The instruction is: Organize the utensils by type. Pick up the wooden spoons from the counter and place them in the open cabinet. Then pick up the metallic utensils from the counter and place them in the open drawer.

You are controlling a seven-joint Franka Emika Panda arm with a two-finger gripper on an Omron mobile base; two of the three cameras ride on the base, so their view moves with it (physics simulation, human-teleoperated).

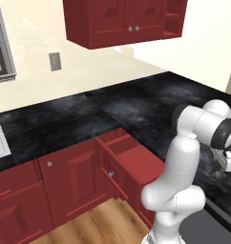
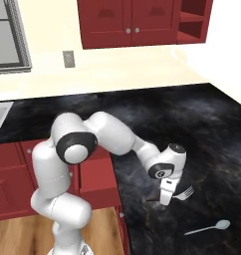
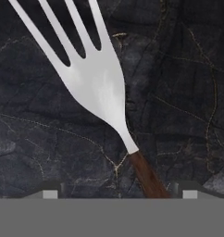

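Fork [image 2: 184,193] work was under way: the claw [image 2: 165,200] stood low over the black tabletop [image 2: 157,114], pointing straight down at the dark handle, with the tines fanning away from it in the hand view. Its two fingertips [image 3: 50,193] sat wide apart on either side of the handle [image 3: 148,178], touching nothing that could be seen, so the claw read as released and straddling the fork rather than gripping it. That placement made sense as a judgement: taking the slim handle across its width leaves the tines free for lowering into the open drawer [image 1: 131,155]. The small silver spoon [image 2: 208,228] lay well apart from the fork, nearer the front right of the tabletop. The drawer stood pulled out from the red floor cabinets [image 1: 65,181] just beside the arm's base, its red inside bare. The fork lay near the tabletop's front edge, so a lift and a swing back toward the drawer looked unobstructed. The wall cabinet [image 2: 142,22] hung high above.
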